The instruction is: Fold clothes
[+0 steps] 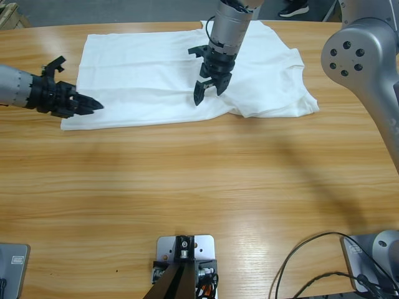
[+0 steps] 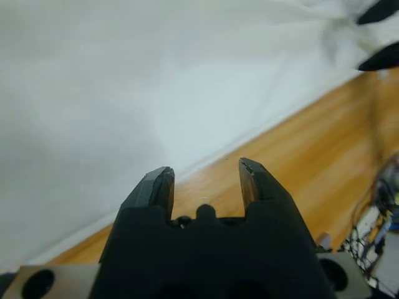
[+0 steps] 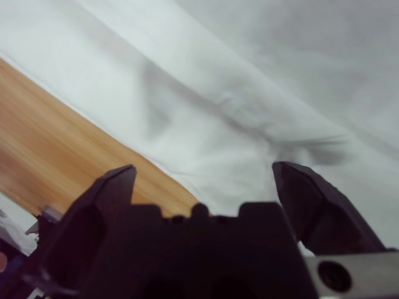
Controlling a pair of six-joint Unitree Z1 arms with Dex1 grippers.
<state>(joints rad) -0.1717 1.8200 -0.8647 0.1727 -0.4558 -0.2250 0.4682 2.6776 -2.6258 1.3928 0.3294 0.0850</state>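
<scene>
The clothes are one white T-shirt [image 1: 149, 68], lying spread along the far half of the wooden table with a sleeve bunched at its right end. My left gripper [image 1: 96, 104] comes in from the left edge and hovers low at the shirt's near-left corner. In the left wrist view the left gripper [image 2: 206, 174] is slightly open with nothing in it, and the shirt's hem [image 2: 124, 81] lies just ahead. My right gripper [image 1: 209, 92] reaches down from the top and hangs wide open over the shirt's front middle. The right wrist view shows the right gripper [image 3: 202, 174] over a creased fold [image 3: 249, 81].
Bare wood [image 1: 199, 180] fills the near half of the table. The right arm's large silver elbow [image 1: 361, 56] looms at the right edge. Black cables [image 1: 312, 261] loop at the bottom right. The right gripper [image 2: 365, 40] shows far off in the left wrist view.
</scene>
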